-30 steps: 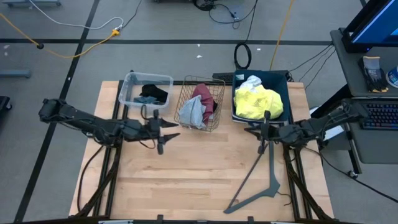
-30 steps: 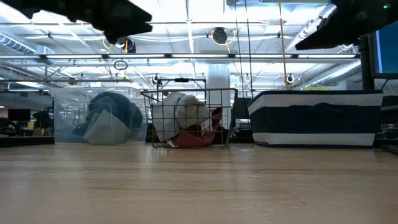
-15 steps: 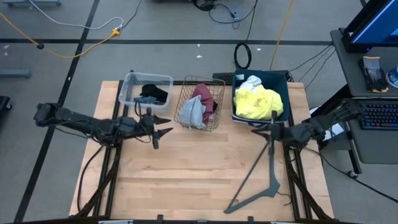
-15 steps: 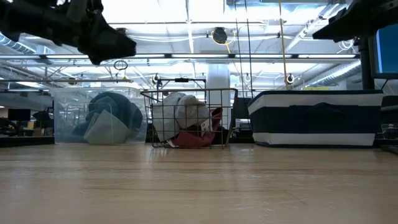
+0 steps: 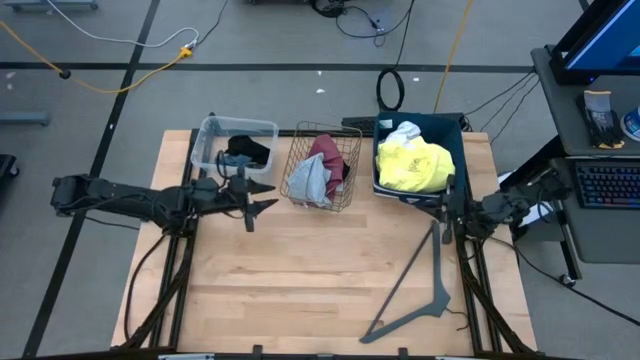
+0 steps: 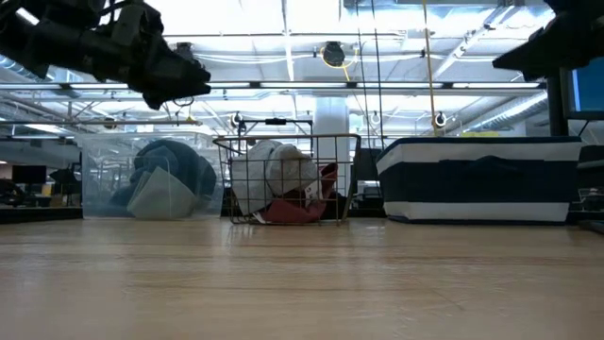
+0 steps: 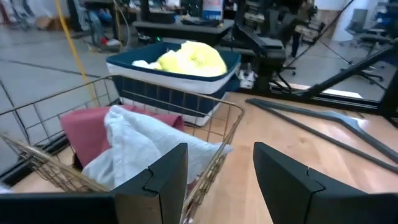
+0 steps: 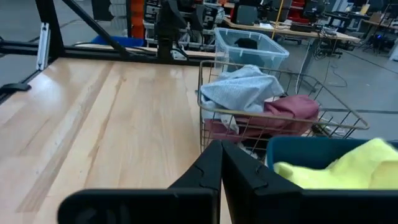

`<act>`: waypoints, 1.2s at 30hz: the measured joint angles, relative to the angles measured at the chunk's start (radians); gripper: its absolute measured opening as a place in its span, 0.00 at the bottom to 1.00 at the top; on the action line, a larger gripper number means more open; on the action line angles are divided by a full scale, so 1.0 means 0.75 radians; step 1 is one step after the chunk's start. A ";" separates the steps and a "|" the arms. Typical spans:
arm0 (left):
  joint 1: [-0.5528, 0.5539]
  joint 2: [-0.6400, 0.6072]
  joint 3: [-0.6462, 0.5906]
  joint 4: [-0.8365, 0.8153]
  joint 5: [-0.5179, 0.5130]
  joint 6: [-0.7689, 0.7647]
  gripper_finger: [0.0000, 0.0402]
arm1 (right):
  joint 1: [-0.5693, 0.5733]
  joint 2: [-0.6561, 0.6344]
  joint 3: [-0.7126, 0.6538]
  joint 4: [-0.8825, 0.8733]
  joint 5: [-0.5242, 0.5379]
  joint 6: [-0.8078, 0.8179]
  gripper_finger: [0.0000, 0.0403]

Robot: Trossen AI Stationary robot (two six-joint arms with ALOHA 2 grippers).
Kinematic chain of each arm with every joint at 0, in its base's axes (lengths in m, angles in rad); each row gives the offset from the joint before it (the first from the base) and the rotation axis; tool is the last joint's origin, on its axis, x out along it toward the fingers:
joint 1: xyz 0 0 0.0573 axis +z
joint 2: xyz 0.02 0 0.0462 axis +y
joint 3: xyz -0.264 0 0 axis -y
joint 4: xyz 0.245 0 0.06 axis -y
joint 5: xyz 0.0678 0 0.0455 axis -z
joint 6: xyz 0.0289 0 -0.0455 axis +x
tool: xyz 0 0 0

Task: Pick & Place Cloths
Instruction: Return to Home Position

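Three containers stand along the table's far side. A clear bin (image 5: pixel 235 143) holds the black cloth (image 5: pixel 248 150) and a teal one (image 6: pixel 170 170). A wire basket (image 5: pixel 322 165) holds a grey cloth (image 5: pixel 308 178) and the maroon cloth (image 5: pixel 330 155). A navy bin (image 5: pixel 418 150) holds the yellow cloth (image 5: pixel 412 165) and the white cloth (image 5: pixel 404 131). My left gripper (image 5: pixel 268 197) hangs open in the air between clear bin and basket, on their near side (image 7: pixel 217 174). My right gripper (image 5: pixel 425 206) is shut, in the air just near of the navy bin (image 8: pixel 221 155).
A grey angled hanger-like bar (image 5: pixel 415 285) lies flat on the table's near right part, its long leg reaching up toward the right gripper. Bare wood (image 5: pixel 300 270) spreads over the table's middle and near left. Beyond the right edge stands a desk with a keyboard (image 5: pixel 610 185).
My left gripper has drawn back toward the table's left and far side, nearer the clear bin, staying open. My right gripper has moved toward the table's right edge, along the near side of the navy bin. No cloth has moved.
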 joint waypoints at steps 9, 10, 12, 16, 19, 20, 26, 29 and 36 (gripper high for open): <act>-0.029 -0.181 -0.359 0.413 -0.053 -0.079 0.46 | 0.001 -0.116 -0.251 0.327 -0.005 -0.044 0.00; -0.028 -0.210 -0.351 0.372 -0.035 -0.082 0.46 | 0.001 -0.116 -0.275 0.364 -0.013 -0.044 0.00; -0.029 -0.257 -0.354 0.328 0.030 -0.086 0.46 | 0.001 -0.117 -0.315 0.427 -0.063 -0.043 0.00; -0.029 -0.304 -0.353 0.316 0.133 -0.075 0.46 | 0.001 -0.116 -0.405 0.540 -0.206 -0.034 0.00; -0.030 -0.311 -0.353 0.286 0.158 -0.059 0.46 | 0.001 -0.117 -0.450 0.629 -0.216 -0.040 0.00; -0.030 -0.308 -0.353 0.268 0.171 -0.054 0.46 | 0.001 -0.118 -0.456 0.632 -0.214 -0.044 0.00; -0.040 -0.299 -0.354 0.224 0.179 -0.010 0.46 | 0.001 -0.115 -0.490 0.627 -0.215 -0.081 0.00; -0.041 -0.315 -0.354 0.302 0.157 0.039 0.46 | 0.001 -0.114 -0.503 0.622 -0.215 -0.079 0.00; -0.041 -0.505 -0.352 0.202 0.076 0.091 0.46 | 0.001 -0.114 -0.508 0.616 -0.210 -0.097 0.00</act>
